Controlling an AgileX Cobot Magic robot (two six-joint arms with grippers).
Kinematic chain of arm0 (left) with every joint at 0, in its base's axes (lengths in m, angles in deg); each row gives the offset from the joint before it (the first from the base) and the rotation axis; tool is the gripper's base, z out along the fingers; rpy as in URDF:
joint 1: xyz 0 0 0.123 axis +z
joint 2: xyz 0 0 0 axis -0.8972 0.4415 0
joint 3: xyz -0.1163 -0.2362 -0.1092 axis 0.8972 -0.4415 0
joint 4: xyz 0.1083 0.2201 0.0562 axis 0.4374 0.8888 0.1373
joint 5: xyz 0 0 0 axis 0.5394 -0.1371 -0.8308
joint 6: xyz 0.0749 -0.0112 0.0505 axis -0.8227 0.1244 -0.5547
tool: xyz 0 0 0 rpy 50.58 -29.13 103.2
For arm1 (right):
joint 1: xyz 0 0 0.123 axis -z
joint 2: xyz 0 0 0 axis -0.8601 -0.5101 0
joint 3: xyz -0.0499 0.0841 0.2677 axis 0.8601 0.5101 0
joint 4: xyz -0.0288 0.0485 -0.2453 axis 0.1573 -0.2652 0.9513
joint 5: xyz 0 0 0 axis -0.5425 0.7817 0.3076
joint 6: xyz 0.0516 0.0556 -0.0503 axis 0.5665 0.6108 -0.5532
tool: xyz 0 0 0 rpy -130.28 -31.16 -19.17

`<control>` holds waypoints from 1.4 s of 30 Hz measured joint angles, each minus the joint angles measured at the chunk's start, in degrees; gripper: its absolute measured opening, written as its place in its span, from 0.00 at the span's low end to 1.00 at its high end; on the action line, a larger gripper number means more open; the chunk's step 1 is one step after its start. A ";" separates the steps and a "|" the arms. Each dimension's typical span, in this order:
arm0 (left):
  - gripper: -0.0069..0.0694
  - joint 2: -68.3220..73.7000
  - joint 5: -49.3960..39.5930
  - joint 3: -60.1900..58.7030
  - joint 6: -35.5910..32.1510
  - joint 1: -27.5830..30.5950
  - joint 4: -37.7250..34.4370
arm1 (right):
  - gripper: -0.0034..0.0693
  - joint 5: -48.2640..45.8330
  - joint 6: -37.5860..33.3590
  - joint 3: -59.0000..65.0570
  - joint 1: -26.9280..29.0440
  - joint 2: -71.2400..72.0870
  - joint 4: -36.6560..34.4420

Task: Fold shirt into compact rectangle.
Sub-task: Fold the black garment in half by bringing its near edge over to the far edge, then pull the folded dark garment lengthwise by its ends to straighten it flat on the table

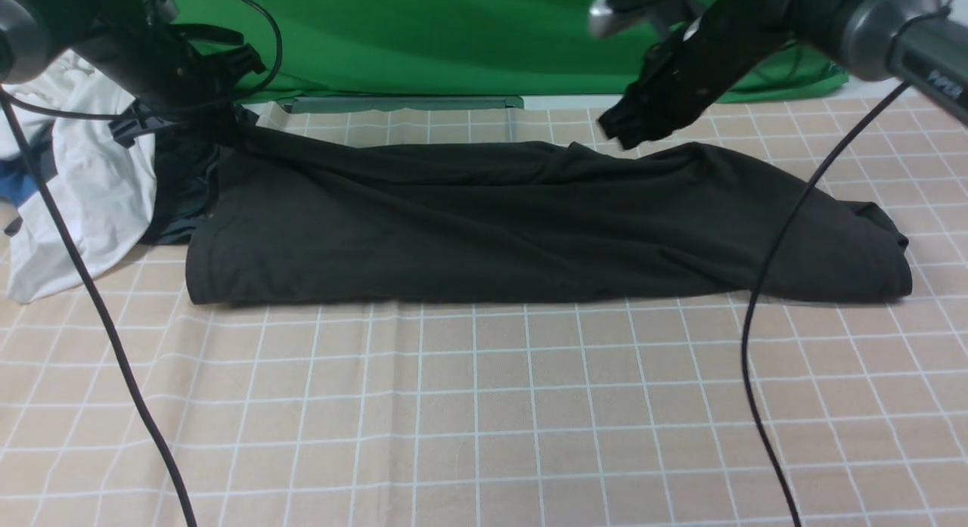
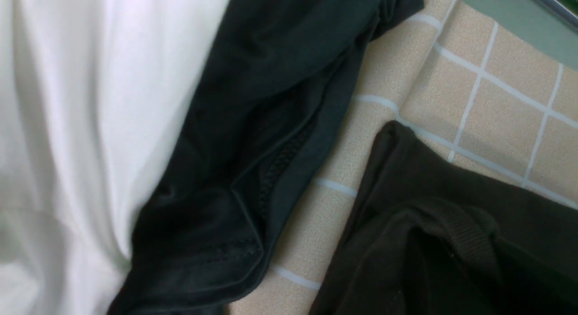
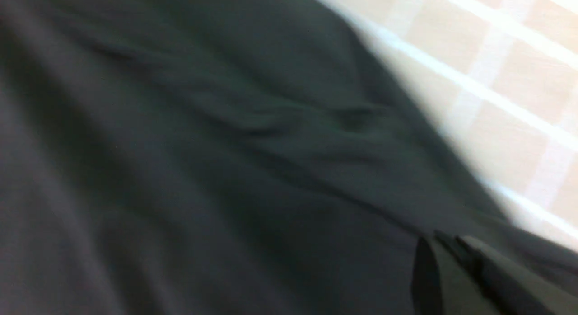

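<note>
The black shirt (image 1: 529, 224) lies on the checked beige surface (image 1: 484, 406) as a long, low band running left to right, its near edge a fairly straight fold and its far edge wavier, with creases along its length; its right end is rounded and bunched, its left end squarer. The left end effector (image 1: 215, 126) sits at the shirt's far left corner, where the cloth rises to a point towards it; its jaws are together, though whether any cloth is pinched between them cannot be told, since the fingers do not show in the left wrist view; that view shows a ribbed, bunched part of the shirt lying apart from a dark grey garment (image 2: 253, 125), with a strip of bare checked cloth between the two. The dark grey garment lies against a white garment (image 1: 98, 172) heaped at the left edge of the surface, and a bit of blue cloth (image 1: 15, 187) shows beside the white one. The right end effector (image 1: 628, 130), blurred, hangs just above the shirt's far edge, right of the middle, its jaws together and empty; in the right wrist view its dark fingertips (image 3: 451, 274) show close over the black cloth. A green backdrop (image 1: 423, 35) hangs behind.
</note>
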 joint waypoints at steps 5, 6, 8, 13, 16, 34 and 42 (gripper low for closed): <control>0.14 0.00 -0.37 0.00 -0.13 0.00 0.00 | 0.10 0.86 -1.10 0.11 -1.01 -3.58 -1.61; 0.14 0.00 -0.37 0.00 -0.13 0.00 0.00 | 0.10 1.47 -1.11 0.11 -1.08 -4.30 -1.61; 0.14 0.00 -0.37 0.00 -0.20 0.00 0.17 | 0.10 3.31 -1.10 0.12 -1.18 -5.45 -1.67; 0.14 0.00 -0.43 0.00 -0.47 0.00 0.24 | 0.10 14.78 0.29 0.17 -1.18 -7.48 -1.89; 0.14 0.00 -0.46 0.00 -0.51 0.00 0.24 | 0.10 21.38 0.48 0.24 -1.18 -8.06 -1.96; 0.57 -2.29 -9.26 8.17 -8.77 -1.15 2.83 | 0.10 -0.82 0.22 -12.34 -1.01 -3.78 0.99; 0.13 -0.01 -11.40 6.75 -17.09 -12.17 3.09 | 0.10 -5.82 0.22 -13.24 0.04 0.96 1.23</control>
